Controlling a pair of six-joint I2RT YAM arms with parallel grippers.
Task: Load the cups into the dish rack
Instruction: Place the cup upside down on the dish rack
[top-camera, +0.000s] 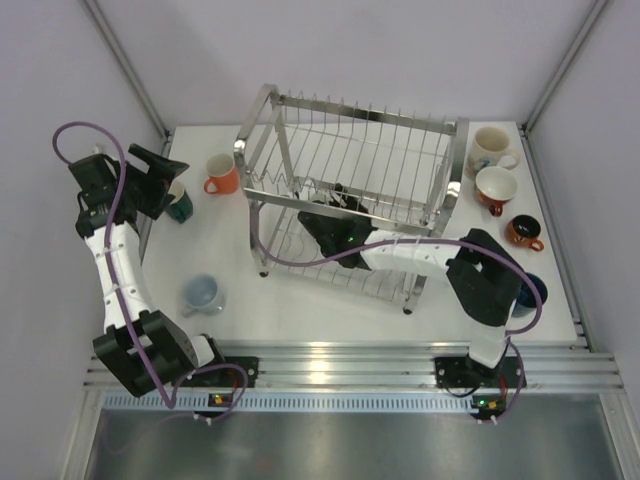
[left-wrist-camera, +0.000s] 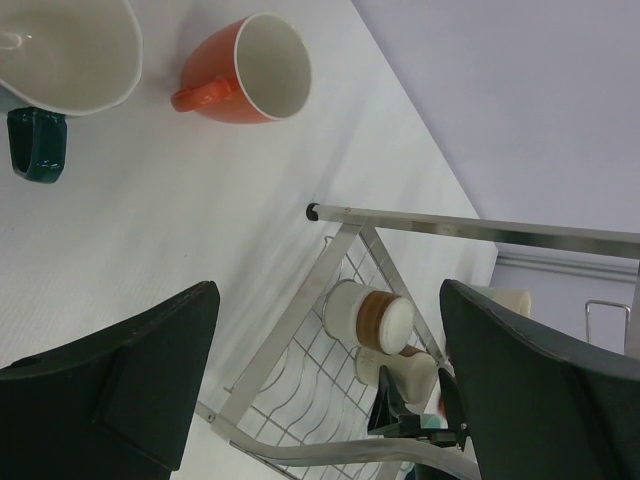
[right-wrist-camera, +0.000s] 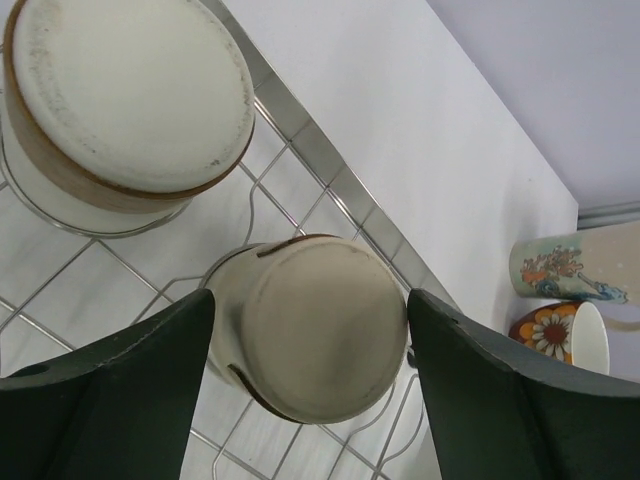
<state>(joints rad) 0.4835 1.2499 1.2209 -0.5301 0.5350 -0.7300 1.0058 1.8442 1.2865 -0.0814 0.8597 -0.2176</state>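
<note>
My right gripper (right-wrist-camera: 310, 298) reaches into the lower tier of the dish rack (top-camera: 370, 112). Its open fingers stand on either side of an upside-down cream cup (right-wrist-camera: 315, 335) resting on the wires. A second upturned cream cup with a brown band (right-wrist-camera: 125, 95) sits just beyond it. My left gripper (left-wrist-camera: 328, 300) hangs wide open and empty at the table's far left, above a dark green cup (top-camera: 181, 205). An orange cup (top-camera: 222, 174) stands between it and the rack. A pale blue-grey cup (top-camera: 202, 293) sits near the left arm.
Right of the rack stand a printed cup (top-camera: 490, 148), a white and red cup (top-camera: 496, 187), a small orange-brown cup (top-camera: 523, 232) and a navy cup (top-camera: 530, 292), partly behind the right arm. Rack posts and upper-tier wires surround the right gripper.
</note>
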